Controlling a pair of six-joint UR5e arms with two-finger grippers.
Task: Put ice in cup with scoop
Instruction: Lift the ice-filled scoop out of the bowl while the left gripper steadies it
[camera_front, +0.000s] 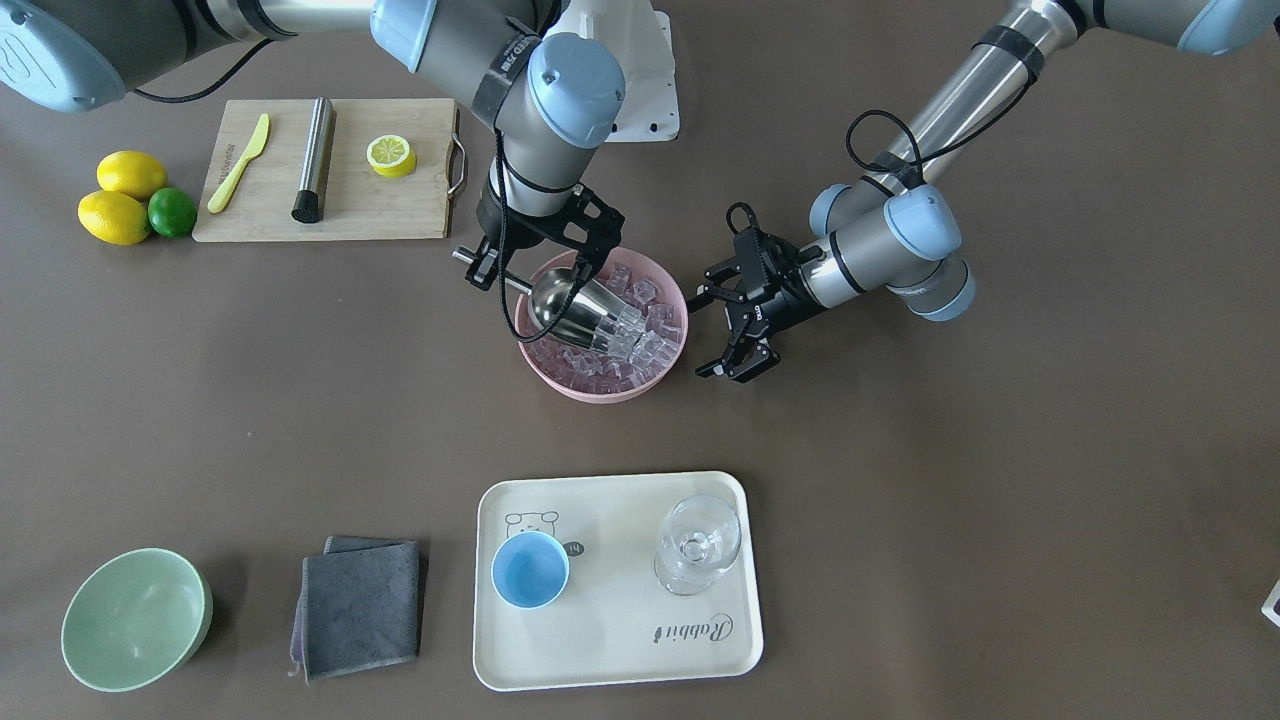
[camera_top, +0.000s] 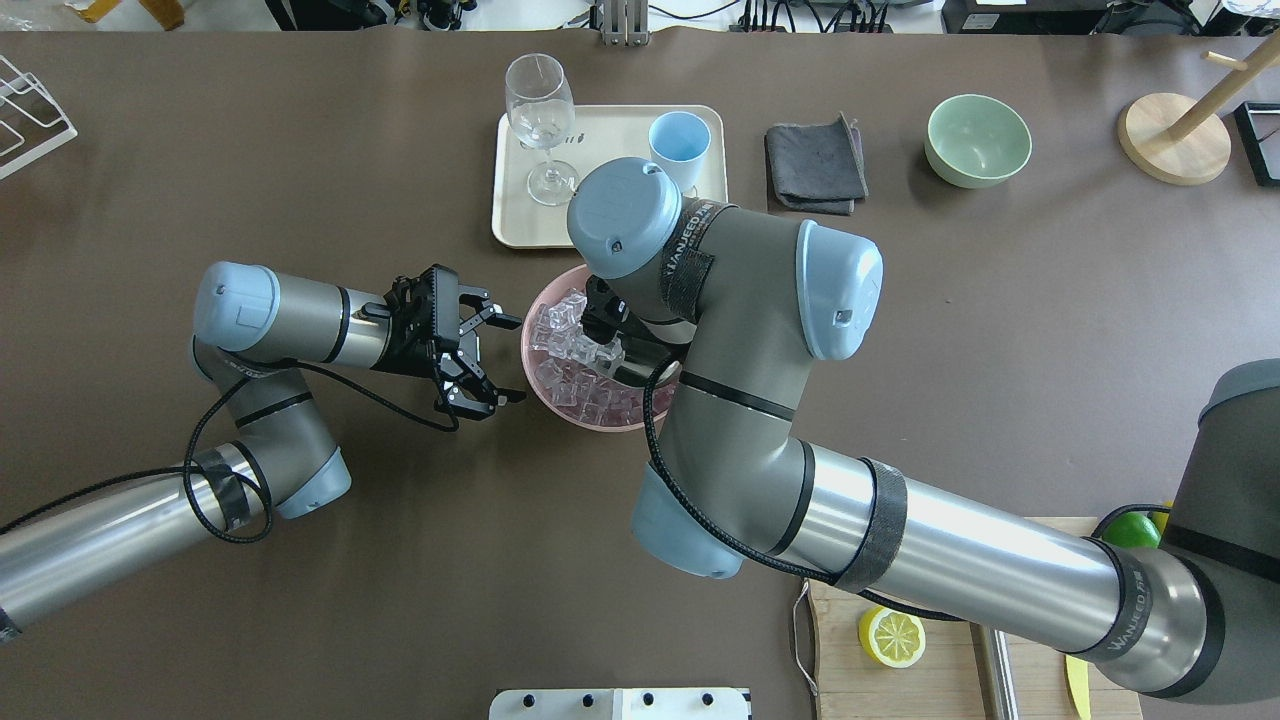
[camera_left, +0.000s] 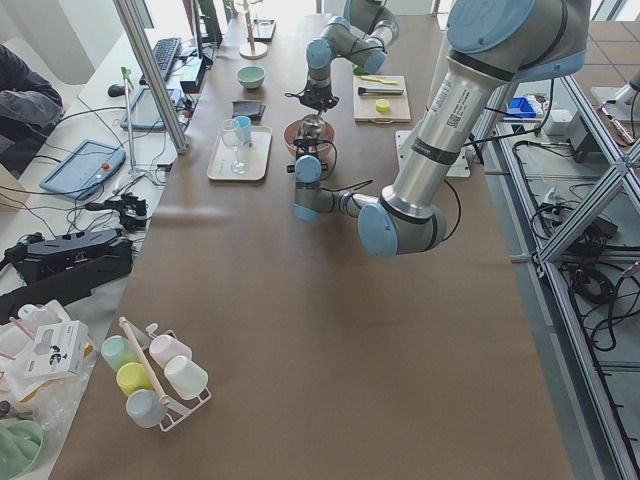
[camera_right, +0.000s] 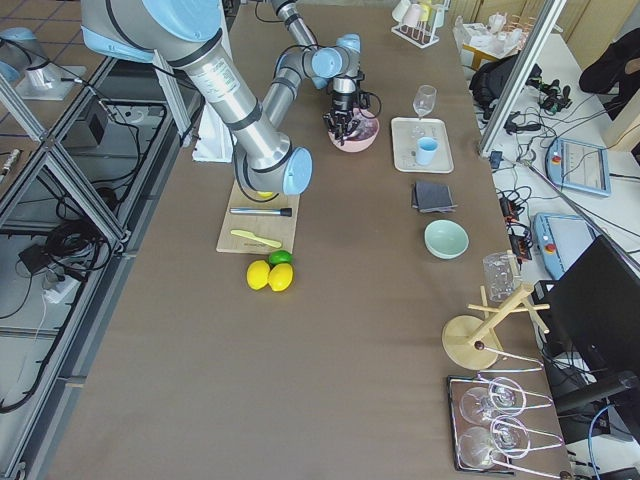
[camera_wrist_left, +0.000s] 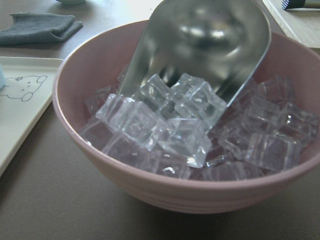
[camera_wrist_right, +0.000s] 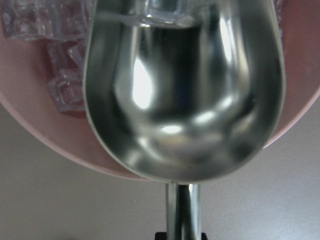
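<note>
The silver scoop (camera_front: 572, 305) lies tilted in a pink bowl (camera_front: 600, 392), its mouth pushed into the clear ice cubes (camera_front: 648, 330). My right gripper (camera_front: 497, 272) is shut on the scoop's rod handle at the bowl's rim. In the right wrist view the scoop's trough (camera_wrist_right: 185, 100) is mostly bare, with ice at its far lip. The left wrist view shows cubes (camera_wrist_left: 170, 125) piled at the scoop's mouth (camera_wrist_left: 205, 45). My left gripper (camera_front: 722, 335) is open and empty beside the bowl. The light-blue cup (camera_front: 529, 569) stands empty on a cream tray (camera_front: 620, 640).
A clear stemmed glass (camera_front: 697, 545) stands on the tray beside the cup. A grey cloth (camera_front: 360, 605) and a pale green bowl (camera_front: 135, 620) lie past the tray. A cutting board (camera_front: 400, 205) holds a steel cylinder, a yellow knife and a lemon half; lemons and a lime lie beside it.
</note>
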